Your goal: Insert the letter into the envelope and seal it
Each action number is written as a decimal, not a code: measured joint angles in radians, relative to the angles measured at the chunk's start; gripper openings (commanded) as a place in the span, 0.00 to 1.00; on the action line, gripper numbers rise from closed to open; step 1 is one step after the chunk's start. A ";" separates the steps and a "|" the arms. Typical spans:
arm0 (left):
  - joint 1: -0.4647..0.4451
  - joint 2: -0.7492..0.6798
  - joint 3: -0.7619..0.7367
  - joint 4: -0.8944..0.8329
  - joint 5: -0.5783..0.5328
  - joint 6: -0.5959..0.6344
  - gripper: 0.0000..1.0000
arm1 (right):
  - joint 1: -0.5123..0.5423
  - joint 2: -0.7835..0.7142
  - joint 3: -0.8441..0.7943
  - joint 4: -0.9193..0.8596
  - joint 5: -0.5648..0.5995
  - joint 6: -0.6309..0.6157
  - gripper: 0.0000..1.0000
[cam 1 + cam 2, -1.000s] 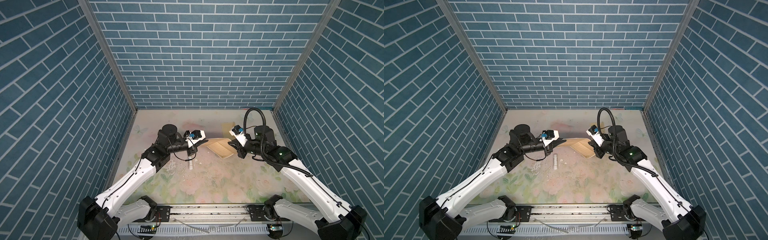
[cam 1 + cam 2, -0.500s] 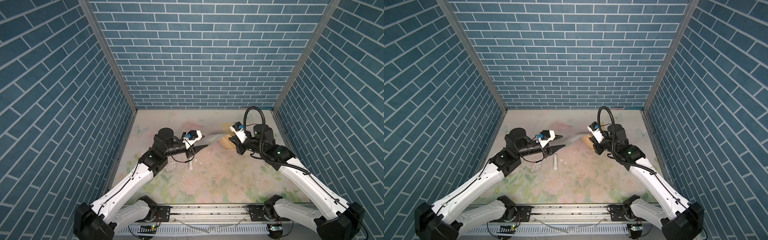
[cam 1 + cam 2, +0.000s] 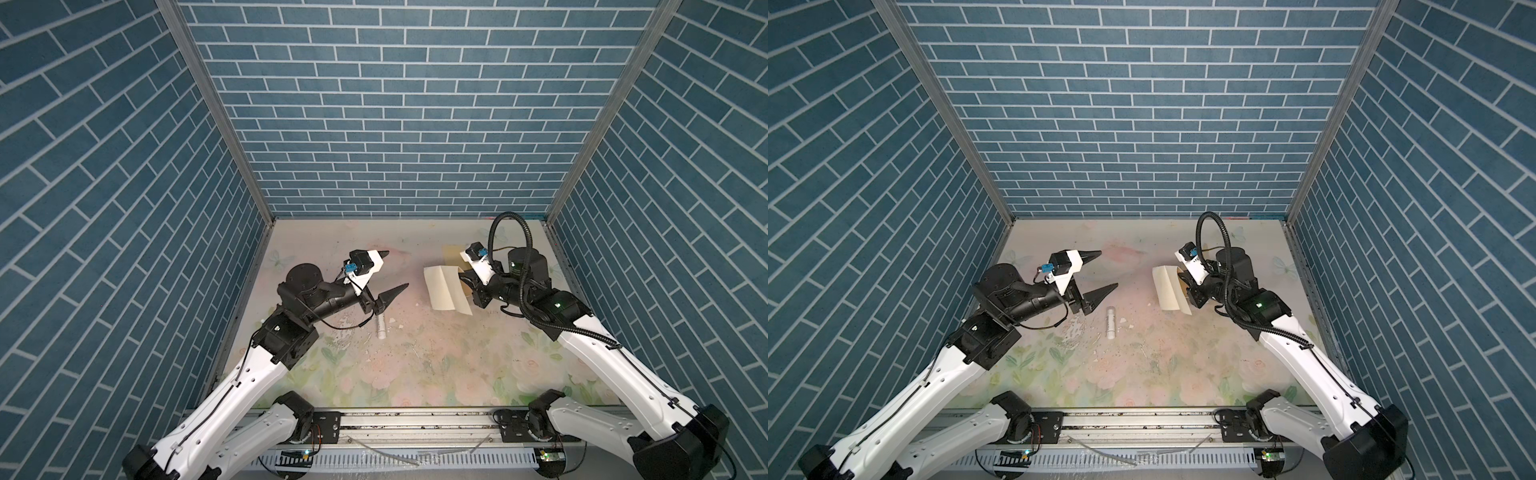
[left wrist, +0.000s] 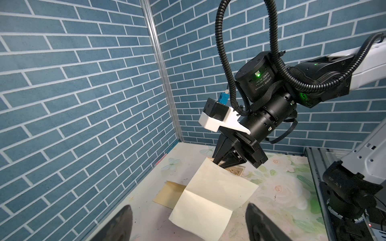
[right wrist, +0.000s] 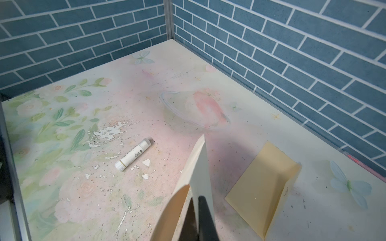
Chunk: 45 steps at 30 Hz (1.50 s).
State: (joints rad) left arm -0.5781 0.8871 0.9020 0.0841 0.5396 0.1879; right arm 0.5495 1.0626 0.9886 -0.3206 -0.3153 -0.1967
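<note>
The letter is a creased cream sheet held above the table at the right. My right gripper is shut on its edge. The left wrist view shows the letter drooping from the right gripper, with a strip of dark scrollwork by the jaws. In the right wrist view the letter stands edge-on in the right gripper. The mustard envelope lies flat on the table beside it. My left gripper is open and empty, well left of the letter.
A white glue stick lies on the floral table just below the left gripper. A pink printed patch shows toward the back. Blue brick walls close in three sides, and the envelope lies near the back wall.
My left gripper opened, let go of the letter and pulled back to the left. The right gripper kept hold of the letter, and it now hangs from that gripper alone.
</note>
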 measured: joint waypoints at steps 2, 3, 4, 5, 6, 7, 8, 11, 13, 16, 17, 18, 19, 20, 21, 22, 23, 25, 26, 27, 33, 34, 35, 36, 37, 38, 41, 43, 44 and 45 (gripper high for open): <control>0.000 0.024 0.012 -0.002 0.000 -0.001 0.86 | 0.000 -0.006 -0.002 0.009 -0.045 -0.017 0.00; 0.000 0.039 0.018 -0.003 0.001 -0.001 0.86 | 0.000 -0.010 -0.003 0.015 -0.066 -0.022 0.00; 0.000 0.060 0.025 -0.004 0.004 -0.001 0.86 | 0.000 -0.015 -0.005 0.025 -0.091 -0.027 0.00; 0.000 0.080 0.031 -0.004 0.005 0.000 0.86 | 0.000 -0.022 -0.008 0.037 -0.122 -0.032 0.00; 0.000 0.097 0.034 -0.003 0.009 0.000 0.86 | 0.000 -0.026 -0.009 0.046 -0.146 -0.037 0.00; 0.000 0.119 0.035 -0.003 0.016 0.003 0.86 | 0.000 -0.030 -0.010 0.055 -0.177 -0.040 0.00; 0.000 0.137 0.035 -0.004 0.027 0.007 0.85 | 0.002 -0.032 -0.010 0.063 -0.206 -0.041 0.00; 0.000 0.181 0.034 -0.003 0.065 0.019 0.85 | 0.007 -0.031 -0.010 0.074 -0.280 -0.047 0.00; 0.000 0.197 0.034 0.001 0.094 0.027 0.83 | 0.011 -0.027 -0.010 0.073 -0.318 -0.048 0.00; 0.000 0.212 0.034 0.010 0.145 0.043 0.80 | 0.024 -0.011 -0.010 0.070 -0.360 -0.053 0.00; 0.000 0.218 0.034 0.012 0.163 0.047 0.78 | 0.029 -0.005 -0.010 0.068 -0.369 -0.056 0.00; 0.000 0.225 0.034 0.013 0.180 0.051 0.77 | 0.036 0.003 -0.010 0.066 -0.377 -0.062 0.00; 0.000 0.235 0.034 0.013 0.201 0.055 0.75 | 0.042 0.009 -0.010 0.066 -0.384 -0.066 0.00; 0.000 0.245 0.034 0.013 0.218 0.058 0.72 | 0.050 0.016 -0.010 0.065 -0.389 -0.070 0.00; 0.000 0.255 0.034 0.012 0.234 0.060 0.70 | 0.055 0.021 -0.010 0.065 -0.393 -0.072 0.00; 0.000 0.267 0.034 0.009 0.249 0.063 0.67 | 0.061 0.026 -0.010 0.064 -0.396 -0.074 0.00; 0.000 0.277 0.034 0.004 0.263 0.064 0.64 | 0.066 0.031 -0.009 0.063 -0.397 -0.074 0.00; 0.000 0.292 0.034 -0.004 0.283 0.071 0.56 | 0.073 0.035 -0.008 0.063 -0.401 -0.075 0.00; 0.000 0.299 0.034 -0.007 0.293 0.072 0.52 | 0.076 0.037 -0.008 0.062 -0.401 -0.079 0.00; 0.000 0.307 0.035 -0.010 0.302 0.074 0.48 | 0.078 0.038 -0.008 0.062 -0.401 -0.082 0.00; 0.000 0.336 0.035 -0.018 0.332 0.077 0.28 | 0.086 0.038 -0.008 0.062 -0.404 -0.100 0.00; 0.000 0.339 0.035 -0.018 0.338 0.074 0.24 | 0.087 0.038 -0.008 0.062 -0.403 -0.100 0.00; 0.000 0.342 0.035 -0.017 0.343 0.072 0.22 | 0.087 0.038 -0.008 0.062 -0.403 -0.100 0.00; 0.000 0.345 0.035 -0.015 0.346 0.074 0.20 | 0.088 0.038 -0.008 0.062 -0.403 -0.100 0.00; 0.000 0.348 0.035 -0.013 0.349 0.073 0.19 | 0.088 0.038 -0.008 0.062 -0.402 -0.101 0.00; 0.000 0.352 0.035 -0.011 0.352 0.071 0.17 | 0.088 0.038 -0.008 0.060 -0.401 -0.101 0.00; 0.000 0.357 0.035 -0.003 0.359 0.064 0.08 | 0.088 0.038 -0.008 0.059 -0.393 -0.105 0.00; 0.000 0.359 0.034 0.004 0.364 0.059 0.02 | 0.089 0.037 -0.008 0.059 -0.385 -0.111 0.00; 0.000 0.359 0.034 0.007 0.365 0.052 0.00 | 0.089 0.036 -0.008 0.060 -0.381 -0.116 0.00; 0.000 0.359 0.034 0.010 0.366 0.051 0.00 | 0.089 0.035 -0.008 0.060 -0.377 -0.117 0.00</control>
State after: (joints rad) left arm -0.5781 1.2461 0.9360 0.0944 0.9054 0.2390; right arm 0.6380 1.0973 0.9802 -0.2604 -0.6922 -0.3138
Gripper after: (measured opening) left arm 0.055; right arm 0.046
